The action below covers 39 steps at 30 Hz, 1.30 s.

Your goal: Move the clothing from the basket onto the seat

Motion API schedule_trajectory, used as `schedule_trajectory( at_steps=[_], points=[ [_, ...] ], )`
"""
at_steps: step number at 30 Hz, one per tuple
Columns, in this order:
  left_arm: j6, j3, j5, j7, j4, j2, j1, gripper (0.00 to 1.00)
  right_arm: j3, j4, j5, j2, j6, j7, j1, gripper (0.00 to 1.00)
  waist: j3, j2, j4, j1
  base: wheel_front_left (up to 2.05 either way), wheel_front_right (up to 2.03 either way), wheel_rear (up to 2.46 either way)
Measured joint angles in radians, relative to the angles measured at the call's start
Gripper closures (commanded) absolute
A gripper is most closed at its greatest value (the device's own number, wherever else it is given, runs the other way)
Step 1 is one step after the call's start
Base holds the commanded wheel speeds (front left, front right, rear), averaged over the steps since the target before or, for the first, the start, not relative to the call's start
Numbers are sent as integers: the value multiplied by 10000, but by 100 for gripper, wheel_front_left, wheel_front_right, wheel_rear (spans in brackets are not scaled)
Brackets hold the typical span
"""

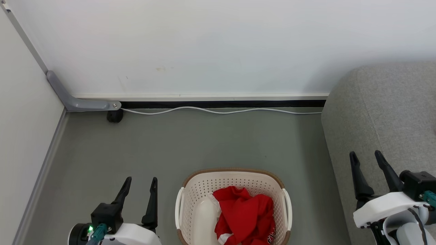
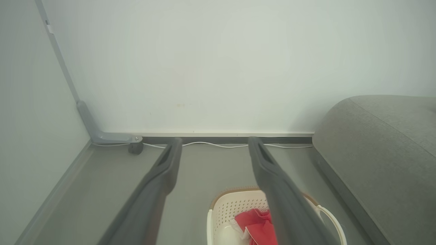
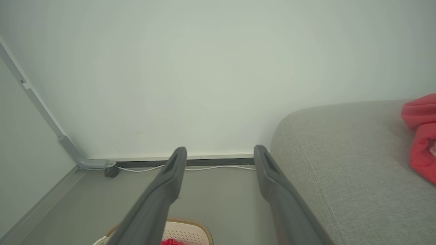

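The cream basket [image 1: 201, 190] with a brown rim stands on the floor at the bottom centre, also seen in the left wrist view as the basket [image 2: 224, 207] and in the right wrist view as the basket [image 3: 185, 231]. Red clothing [image 1: 247, 214] lies bunched in its right half, clothing [image 2: 255, 226]. The grey seat [image 1: 381, 115] fills the right side, seat [image 2: 381, 146]. Another red piece of clothing [image 3: 420, 136] lies on the seat [image 3: 340, 163]. My left gripper [image 1: 139, 183] is open, left of the basket. My right gripper [image 1: 367, 156] is open over the seat's edge. Both hold nothing.
A white wall runs across the back with a white cable [image 1: 221, 110] along its base. A grey metal bracket [image 1: 78, 100] and a small black caster [image 1: 115, 116] sit in the left corner. Grey floor [image 1: 204, 143] lies between basket and wall.
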Motion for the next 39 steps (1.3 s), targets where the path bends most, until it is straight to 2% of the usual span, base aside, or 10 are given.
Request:
schedule_trajectory(
  at_steps=[11, 17, 27, 39],
  points=[
    [96, -203, -40, 0, -12, 8, -2, 0, -12, -115, -13, -15, 0, 0, -40, 0, 375, 0, -66, -1, 0, 0, 0],
    [194, -779, -458, 0, 61, 15, -95, 0, -29, -594, -27, -151, 0, 0, -295, 0, 988, 0, -100, -1, 0, 0, 0],
    [635, -2351, -1208, 6, 612, 21, -1432, 0, 115, -1547, 104, -763, 0, 0, -1546, 0, 2706, 0, -264, -1, 0, 0, 0],
    [951, -4383, -2197, 6, 1927, 10, -4030, 0, 286, -2642, 456, -1252, 0, -2, -3486, 0, 5313, 0, -707, 0, 0, 0, 0]
  ],
)
